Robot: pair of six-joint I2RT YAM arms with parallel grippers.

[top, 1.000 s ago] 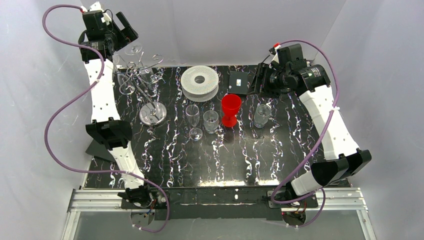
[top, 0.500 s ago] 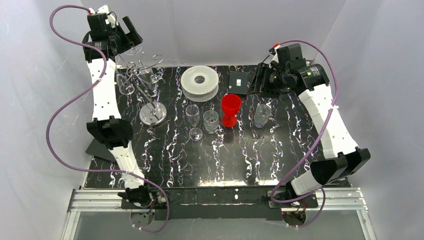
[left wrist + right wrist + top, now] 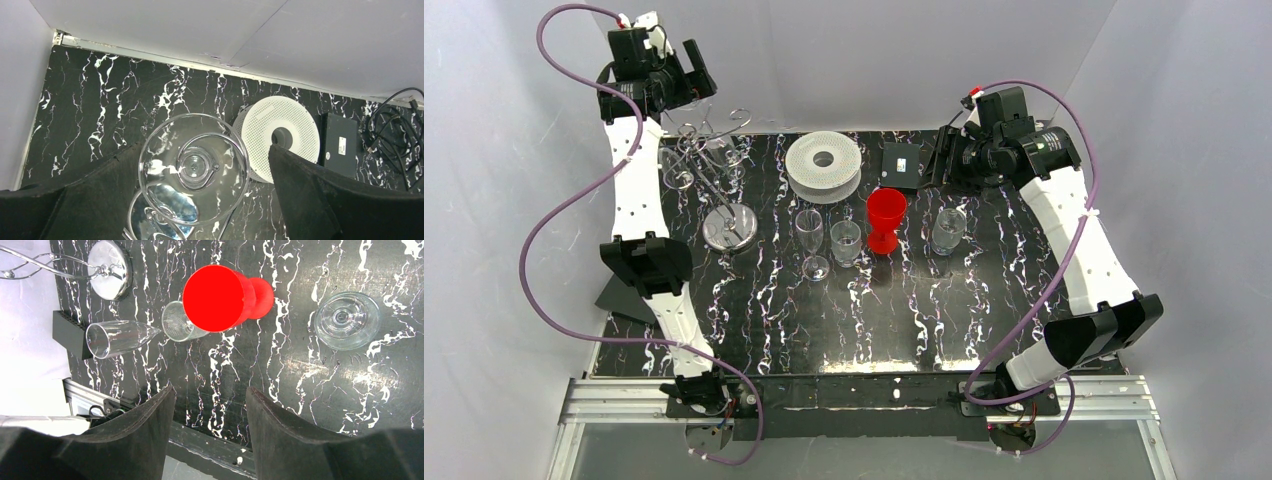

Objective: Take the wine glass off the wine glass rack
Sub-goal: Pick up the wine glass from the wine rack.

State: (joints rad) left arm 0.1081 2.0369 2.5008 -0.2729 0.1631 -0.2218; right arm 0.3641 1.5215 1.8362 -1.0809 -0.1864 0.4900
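Black white-veined marble table [image 3: 984, 300] has the thin silver wire wine glass rack [image 3: 730, 228] at its far left. Left gripper [image 3: 206, 152] hangs above it, jaws wide apart around the clear wine glass [image 3: 193, 167], which sits foot-up on a hook. Right gripper [image 3: 210, 390] is parted and empty

Overhead plus two wrist views (downward)

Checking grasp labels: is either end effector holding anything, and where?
Nothing. Open left end effector straddles the wine glass foot; right end effector is empty.
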